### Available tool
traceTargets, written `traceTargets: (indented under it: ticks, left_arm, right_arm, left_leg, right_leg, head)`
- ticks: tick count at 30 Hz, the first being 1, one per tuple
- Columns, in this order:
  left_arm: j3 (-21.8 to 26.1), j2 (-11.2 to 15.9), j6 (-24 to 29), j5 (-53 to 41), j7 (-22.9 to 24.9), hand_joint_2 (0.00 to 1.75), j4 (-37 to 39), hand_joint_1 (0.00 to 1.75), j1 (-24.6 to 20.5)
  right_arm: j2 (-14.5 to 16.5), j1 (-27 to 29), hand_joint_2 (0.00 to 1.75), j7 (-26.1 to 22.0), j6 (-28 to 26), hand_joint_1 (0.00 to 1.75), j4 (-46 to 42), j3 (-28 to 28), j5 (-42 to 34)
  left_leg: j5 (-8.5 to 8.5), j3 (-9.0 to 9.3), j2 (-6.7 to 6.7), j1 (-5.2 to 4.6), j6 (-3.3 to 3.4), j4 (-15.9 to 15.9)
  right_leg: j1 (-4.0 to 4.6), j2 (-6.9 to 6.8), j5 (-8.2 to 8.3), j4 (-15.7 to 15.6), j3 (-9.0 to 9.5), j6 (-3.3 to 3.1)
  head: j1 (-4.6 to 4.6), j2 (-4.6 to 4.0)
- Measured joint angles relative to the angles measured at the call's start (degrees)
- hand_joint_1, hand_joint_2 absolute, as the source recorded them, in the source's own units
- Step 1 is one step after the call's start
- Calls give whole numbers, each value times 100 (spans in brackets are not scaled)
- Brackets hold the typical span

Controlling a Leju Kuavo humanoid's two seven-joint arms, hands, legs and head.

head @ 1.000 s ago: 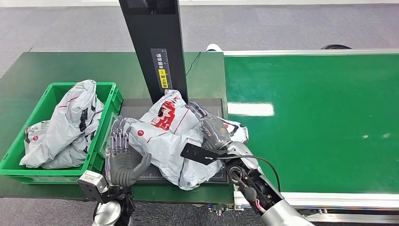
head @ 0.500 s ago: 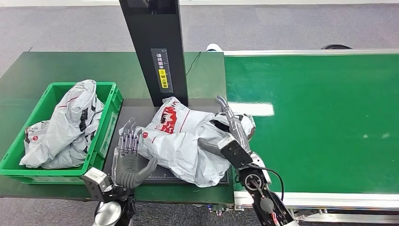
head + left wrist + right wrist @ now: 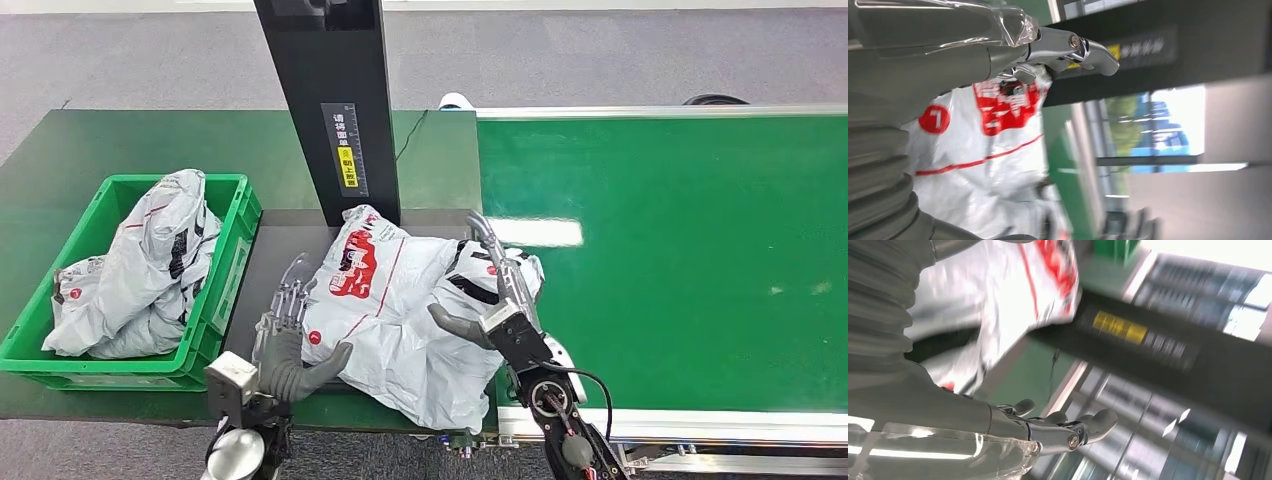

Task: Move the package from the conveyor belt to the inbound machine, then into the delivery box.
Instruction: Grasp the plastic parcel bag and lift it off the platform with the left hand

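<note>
With the package (image 3: 400,300) lying mid-frame on the inbound machine (image 3: 285,235) between the spread, empty left hand (image 3: 290,335) and right hand (image 3: 495,290), this limp bag may slip or sag off the platform's lower edge if pressed unevenly.

This place looks like a parcel sorting station in a logistics hall or a test room for one. A wide green conveyor belt (image 3: 660,260) with metal side rails runs on the right. Beside it, a dark scanning platform (image 3: 280,260) lies on the green worktop (image 3: 150,140), with a tall black column (image 3: 330,100) that carries a yellow label. A green plastic crate (image 3: 225,270) at the left edge of the worktop holds grey courier bags (image 3: 150,260). The floor is grey carpet (image 3: 600,50).
</note>
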Motion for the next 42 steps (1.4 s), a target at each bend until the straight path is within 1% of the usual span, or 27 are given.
traceTargets:
  ticks: [2,4,6,8,10,11,15,19,21,24,27,30,35,41,42]
  left_arm:
    - [-72,5,-115,-269,162,175,84,0,-79]
    - [-159,8,-382,-382,262,175,180,0,-169]
    - [-273,11,-539,-593,341,175,275,0,-260]
    - [-384,10,-515,-868,395,175,370,0,-357]
    - [-464,3,-329,-1142,407,175,447,0,-462]
    - [-497,1,-165,-1344,427,175,471,0,-516]
    - [-701,13,494,-2495,669,175,516,0,-697]
    - [-940,28,747,-3338,970,175,606,0,-883]
    - [-1096,24,643,-3690,1147,175,743,0,-1085]
    - [-1319,-38,218,-3949,1556,175,1095,0,-1491]
    - [-1485,-168,-88,-4213,2114,175,1648,0,-1863]
    - [-1562,-317,-205,-4365,2419,175,2273,0,-2099]
    - [-1611,-480,-391,-4502,2618,175,3104,0,-2334]
    - [-1615,-589,-562,-4567,2687,175,3577,0,-2550]
    - [-1616,-604,-629,-4584,2708,175,3643,9,-2586]
  right_arm:
    - [-3,57,175,-127,338,0,-73,-31,-111]
    - [-3,92,175,-216,621,0,-129,-75,-190]
    - [-8,99,175,-141,874,0,-151,-102,-95]
    - [-23,93,175,77,1044,0,-122,-85,320]
    - [-37,95,175,187,1090,0,-41,-54,736]
    - [-38,100,175,137,1083,0,0,-46,819]
    - [-21,126,175,-236,1070,0,8,-121,694]
    - [20,206,175,-389,979,0,-152,-288,452]
    - [75,270,175,-519,808,0,-291,-451,263]
    - [145,356,175,-599,669,0,-515,-699,2]
    - [214,445,175,-604,639,0,-701,-899,-133]
    - [300,511,175,-650,598,0,-822,-1063,-212]
    - [460,577,175,-704,510,0,-1007,-1272,-344]
    - [554,599,175,-709,469,0,-1097,-1369,-409]
    - [568,599,175,-711,464,0,-1102,-1380,-420]
  left_leg:
    - [0,-1,0,0,0,0]
    - [0,0,1,0,0,0]
    - [0,0,2,0,0,0]
    - [0,1,1,0,0,0]
    - [1,1,0,0,0,0]
    - [1,1,0,0,0,0]
    - [1,1,1,0,0,0]
    - [0,0,-2,0,0,1]
    - [1,-1,-5,0,1,2]
    - [1,2,-1,-1,1,2]
    - [1,5,0,-2,1,2]
    - [1,6,1,-2,1,2]
    - [0,6,0,-1,1,1]
    - [0,24,-2,-2,2,-1]
    - [0,30,-3,-2,3,-1]
  right_leg:
    - [0,0,0,0,0,0]
    - [0,1,0,0,0,0]
    - [0,1,0,0,1,0]
    - [0,1,0,0,2,0]
    - [0,0,1,0,2,0]
    - [0,0,1,0,2,0]
    - [0,1,1,0,1,0]
    - [-1,-2,1,0,-1,0]
    - [-1,-5,1,-1,-1,0]
    - [-1,-2,2,-1,3,1]
    - [-2,-1,3,-1,6,1]
    - [-2,1,3,-1,6,1]
    - [-1,0,2,-1,8,1]
    - [-2,-5,0,-1,34,2]
    - [-2,-6,0,-1,43,2]
  head:
    - [0,0]
    - [0,0]
    - [-1,0]
    - [0,0]
    - [-1,0]
    - [-1,0]
    - [0,0]
    - [0,0]
    - [0,0]
    - [0,0]
    - [-1,0]
    - [-1,0]
    - [-1,0]
    - [1,0]
    - [1,0]
